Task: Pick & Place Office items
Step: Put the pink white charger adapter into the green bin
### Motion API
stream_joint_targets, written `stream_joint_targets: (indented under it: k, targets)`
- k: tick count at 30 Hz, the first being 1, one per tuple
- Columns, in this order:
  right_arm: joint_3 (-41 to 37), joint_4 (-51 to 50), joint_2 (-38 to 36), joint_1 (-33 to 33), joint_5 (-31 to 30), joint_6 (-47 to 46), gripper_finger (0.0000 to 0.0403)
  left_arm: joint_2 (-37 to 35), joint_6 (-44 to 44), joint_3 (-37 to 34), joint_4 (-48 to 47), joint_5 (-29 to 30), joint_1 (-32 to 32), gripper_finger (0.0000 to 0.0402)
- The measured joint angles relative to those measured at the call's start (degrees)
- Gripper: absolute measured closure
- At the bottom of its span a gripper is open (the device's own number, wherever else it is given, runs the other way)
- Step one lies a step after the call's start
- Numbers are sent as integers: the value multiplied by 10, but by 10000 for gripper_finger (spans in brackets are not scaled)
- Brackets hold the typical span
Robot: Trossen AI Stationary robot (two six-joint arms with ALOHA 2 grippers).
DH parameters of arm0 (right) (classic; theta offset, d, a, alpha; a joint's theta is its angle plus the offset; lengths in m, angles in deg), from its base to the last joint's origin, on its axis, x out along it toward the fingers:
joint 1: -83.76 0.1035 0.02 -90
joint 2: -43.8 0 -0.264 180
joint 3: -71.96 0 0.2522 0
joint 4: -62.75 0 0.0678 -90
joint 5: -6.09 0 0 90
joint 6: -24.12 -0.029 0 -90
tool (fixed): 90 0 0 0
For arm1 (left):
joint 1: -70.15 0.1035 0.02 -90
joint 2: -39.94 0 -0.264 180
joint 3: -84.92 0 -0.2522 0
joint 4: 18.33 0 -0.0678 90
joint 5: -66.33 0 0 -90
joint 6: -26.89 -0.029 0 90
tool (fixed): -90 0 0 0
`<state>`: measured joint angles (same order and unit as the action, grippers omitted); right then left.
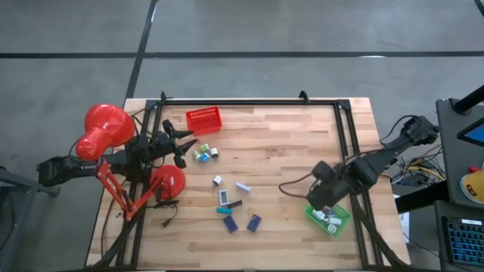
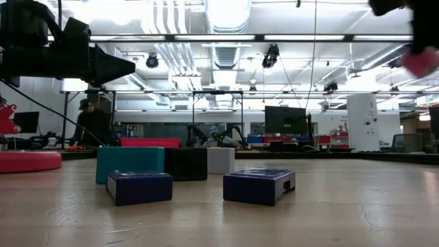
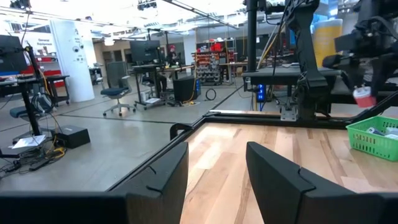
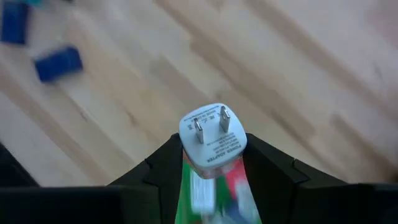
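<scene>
My right gripper hangs above the table just beside the green tray and is shut on a white plug adapter with two metal prongs. Small office items lie loose mid-table: navy blocks, a teal block, white pieces and green-and-white pieces. My left gripper waits open and level at the table's left, nothing between its fingers. My right gripper pinches the white plug adapter by its two opposite sides between its two fingers. The fingers slant steeply down from above. The adapter is lifted clear of the table, its prong end standing out past the fingertips.
A red tray stands at the far left of the table. A big red desk lamp with its round base stands by the left arm. The green tray holds a few small pieces. A black frame rail runs around the tabletop.
</scene>
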<state>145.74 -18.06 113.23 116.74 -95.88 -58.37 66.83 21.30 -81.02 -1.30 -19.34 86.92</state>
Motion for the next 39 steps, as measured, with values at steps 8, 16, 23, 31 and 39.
stream_joint_targets:
  k: [8, 16, 23, 31, 39]
  targets:
    - [17, -62, 91, 57, 88, -83, 255, 0, 0, 0, 0, 0, 0, 234]
    - [-37, 11, 134, 81, 124, -109, 255, 0, 0, 0, 0, 0, 0, 234]
    - [-77, 54, 136, 84, 132, -110, 255, 0, 0, 0, 0, 0, 0, 234]
    - [-103, 89, 135, 84, 131, -106, 255, 0, 0, 0, 0, 0, 0, 234]
    - [-105, 96, 135, 84, 123, -106, 253, 0, 0, 0, 0, 0, 0, 234]
